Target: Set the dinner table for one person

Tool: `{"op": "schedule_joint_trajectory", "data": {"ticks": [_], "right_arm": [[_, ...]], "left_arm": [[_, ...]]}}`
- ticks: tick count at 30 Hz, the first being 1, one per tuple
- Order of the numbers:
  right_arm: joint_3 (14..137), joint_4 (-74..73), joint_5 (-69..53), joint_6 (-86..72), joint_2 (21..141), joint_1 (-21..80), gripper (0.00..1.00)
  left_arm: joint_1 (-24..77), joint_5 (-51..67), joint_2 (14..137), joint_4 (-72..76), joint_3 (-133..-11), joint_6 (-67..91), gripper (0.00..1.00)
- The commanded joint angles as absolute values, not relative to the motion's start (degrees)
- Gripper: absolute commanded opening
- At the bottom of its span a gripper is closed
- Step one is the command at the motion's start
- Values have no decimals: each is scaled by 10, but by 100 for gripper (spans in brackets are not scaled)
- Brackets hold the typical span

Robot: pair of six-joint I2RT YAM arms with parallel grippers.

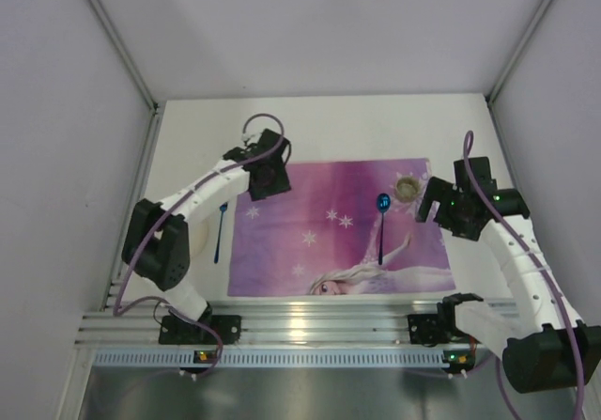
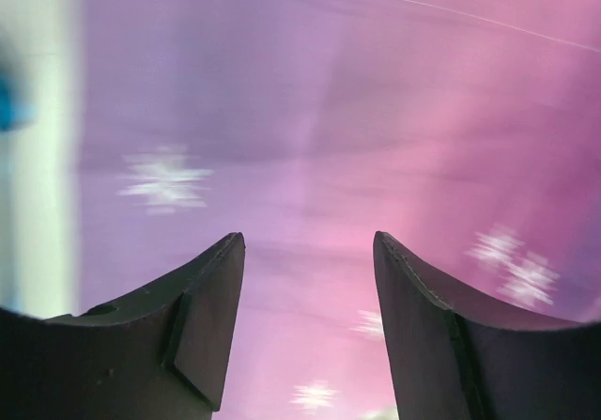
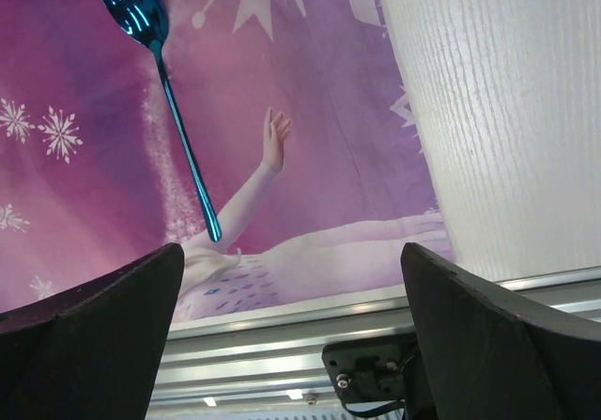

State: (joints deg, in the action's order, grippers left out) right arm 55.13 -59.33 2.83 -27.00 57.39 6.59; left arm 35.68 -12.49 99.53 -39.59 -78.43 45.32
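Left gripper (image 2: 308, 241) and right gripper (image 3: 291, 251) gape empty over the dinner table (image 1: 376, 129), seemingly longest left-to-right.

**Left wrist view.** The left gripper (image 2: 308, 241) shows only its two finger ends; the rest runs off the bottom edge. The placemat (image 2: 357, 138) is blurred and its snowflake marks are soft. A blue patch (image 2: 7, 101) is cut by the left edge and too blurred to identify.

**Right wrist view.** The right gripper (image 3: 291, 251) is also clipped at the bottom edge. The bowl of the spoon (image 3: 174, 110) is cut at the top edge.

**Top view.** The left gripper's fingers are hidden under its own wrist; a right gripper finger sticks out toward the placemat. The left arm (image 1: 211, 183) covers the placemat's far left corner. The thin blue utensil (image 1: 221, 232) and the small round object (image 1: 407, 189) are too small to identify.
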Motion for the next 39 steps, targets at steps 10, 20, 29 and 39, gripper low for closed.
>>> {"op": "schedule_joint_trajectory", "data": {"ticks": [10,20,29,39], "right_arm": [[573,-553,4,-250,620,69,100],[576,-557,9,-239,628,69,100],[579,-558,13,-236,638,69,100],[571,-556,22,-243,639,69,100]], "left_arm": [[123,-209,874,-468,-642,314,60],[37,-217,925,-442,-640,289,55],[20,-220,1001,-412,-638,287,46],[8,-210,1027,-405,-643,271,0]]}}
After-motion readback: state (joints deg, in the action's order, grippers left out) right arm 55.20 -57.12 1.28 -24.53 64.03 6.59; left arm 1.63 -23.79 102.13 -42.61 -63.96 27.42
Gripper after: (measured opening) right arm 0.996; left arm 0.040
